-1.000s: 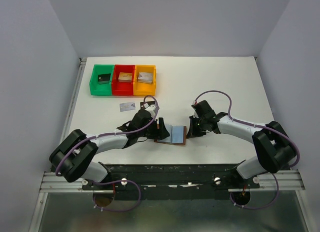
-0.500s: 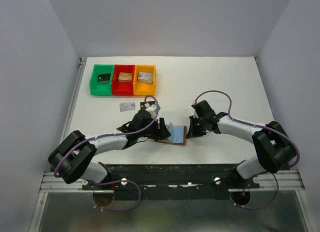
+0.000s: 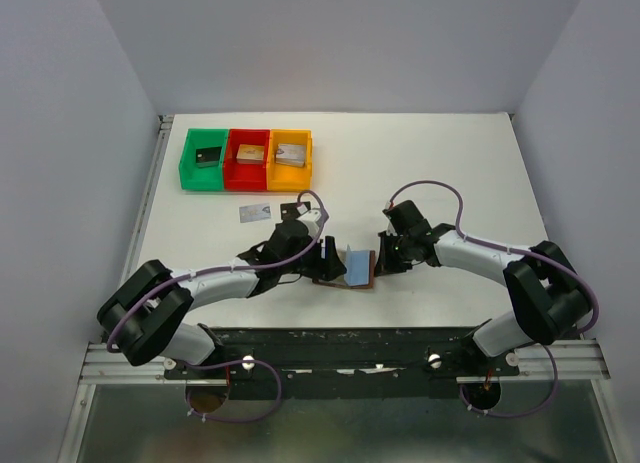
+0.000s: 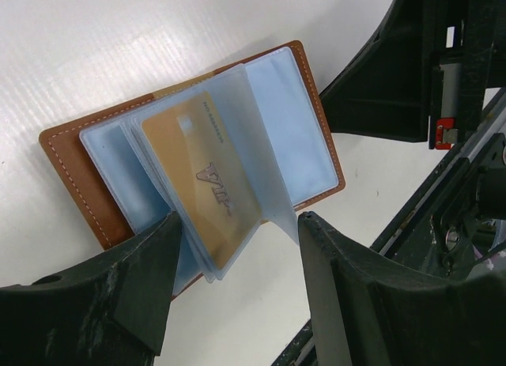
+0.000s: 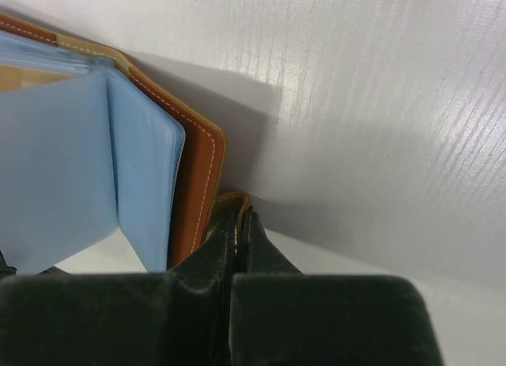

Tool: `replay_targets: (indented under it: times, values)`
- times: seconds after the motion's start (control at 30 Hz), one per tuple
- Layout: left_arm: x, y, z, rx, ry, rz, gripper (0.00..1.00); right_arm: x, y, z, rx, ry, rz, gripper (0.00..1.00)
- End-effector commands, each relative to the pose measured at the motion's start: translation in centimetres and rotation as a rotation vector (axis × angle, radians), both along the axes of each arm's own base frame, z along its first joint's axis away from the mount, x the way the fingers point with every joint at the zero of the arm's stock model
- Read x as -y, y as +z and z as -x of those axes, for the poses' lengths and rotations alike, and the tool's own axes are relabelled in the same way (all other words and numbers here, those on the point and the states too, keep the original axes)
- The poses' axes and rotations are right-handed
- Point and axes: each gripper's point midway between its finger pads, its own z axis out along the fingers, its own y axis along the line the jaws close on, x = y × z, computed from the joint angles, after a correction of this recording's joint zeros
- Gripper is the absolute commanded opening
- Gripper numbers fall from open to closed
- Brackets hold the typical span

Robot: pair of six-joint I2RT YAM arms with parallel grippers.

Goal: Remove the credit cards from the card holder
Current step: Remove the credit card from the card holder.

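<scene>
Left fingers [image 4: 134, 295] apart, straddling fanned blue sleeves [image 4: 273, 145], nothing pinched. Right fingers [image 5: 213, 263] clamped shut on snap tab [image 5: 230, 201] of wallet [image 5: 194, 176]. Wallet open at table [image 3: 450, 163] centre, leather side down. Gold card [image 4: 202, 188] in raised sleeve, between left fingers. Grey card [image 3: 255, 213] loose on table, near side of trays [image 3: 248, 185]. Cards in each tray.
</scene>
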Motion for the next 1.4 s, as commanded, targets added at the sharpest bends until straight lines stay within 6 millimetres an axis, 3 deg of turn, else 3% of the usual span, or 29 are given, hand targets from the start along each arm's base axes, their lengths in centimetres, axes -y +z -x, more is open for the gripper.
replay_targets:
  times: [0.0,0.53,1.03,1.37]
  values:
    - [1.3,0.7,0.1,0.021,-0.052,0.001,0.7,-0.8,0.6,-0.6,0.016,0.024,-0.018,0.0]
    - [1.4,0.9,0.2,0.039,-0.059,0.001,0.79,-0.7,0.5,-0.6,0.015,0.025,-0.007,0.0]
    - [3.1,1.1,0.8,0.056,-0.13,-0.031,0.83,-0.4,0.4,-0.6,0.014,0.018,0.001,0.0]
    - [1.3,0.2,0.4,0.047,-0.026,-0.074,0.82,-0.1,0.2,-0.4,0.012,0.015,0.016,0.0]
